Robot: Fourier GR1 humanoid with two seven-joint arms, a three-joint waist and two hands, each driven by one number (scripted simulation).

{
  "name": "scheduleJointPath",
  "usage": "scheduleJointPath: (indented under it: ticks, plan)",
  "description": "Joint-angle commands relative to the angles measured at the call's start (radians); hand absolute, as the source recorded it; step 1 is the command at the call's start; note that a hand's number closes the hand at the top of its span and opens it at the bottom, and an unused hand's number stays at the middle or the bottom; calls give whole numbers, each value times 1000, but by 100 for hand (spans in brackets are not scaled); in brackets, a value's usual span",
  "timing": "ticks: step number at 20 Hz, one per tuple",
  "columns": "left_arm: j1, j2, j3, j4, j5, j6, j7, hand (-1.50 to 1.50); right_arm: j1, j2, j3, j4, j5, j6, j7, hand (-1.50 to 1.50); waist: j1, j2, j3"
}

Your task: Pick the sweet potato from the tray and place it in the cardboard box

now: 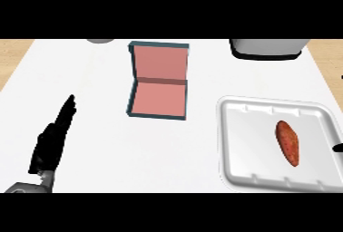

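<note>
Orange-brown, tapered sweet potato (288, 142) lies lengthwise in the white moulded foam tray (234, 136), right of centre in it, nothing touching it. Not yet picked; the task looks to be at its very start.

Open cardboard box with pink inside and dark teal outer walls (157, 81) sits on the white bench (100, 90), left of the tray and a bit further back, well apart from it. Lid stands open at the back, so the inside faces up and a drop from above should be simple. Box holds nothing visible.

Black left hand (53, 140) shows at lower left on its grey forearm, fingers (67, 106) straight and together, pointing away, holding nothing. It looks parked at the edge, resting, far from tray and box.

Right hand: only a tiny black sliver (338, 147) at the right edge level with the tray, probably a fingertip. Cannot tell how it is set. Its position next to the tray suggests it is the one meant for the pick, being the nearer hand.

Cut off: white appliance-like object with dark base (267, 49) at the top right, only the lower part visible, can't identify. Small grey round thing (100, 41) at the top edge left of the box, mostly cropped. Tray's right rim runs out of view.
</note>
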Motion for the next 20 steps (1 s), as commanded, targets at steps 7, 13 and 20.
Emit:
scheduleJointPath:
  ticks: [7, 13, 20]
  plan:
    - [-30, -20, 3, 14, -31, -7, 33, 0, -95, -38, 197, -136, 125, 260, 315, -150, -6, -1, 1]
    - [-39, -48, 45, 64, -49, -36, -8, 0, -18, 60, 199, -163, 238, 199, 380, -150, -13, -1, 2]
    - [70, -37, 91, -104, -57, -73, 56, 0, 90, 96, 129, -376, 263, 253, 554, -150, -17, -5, 1]
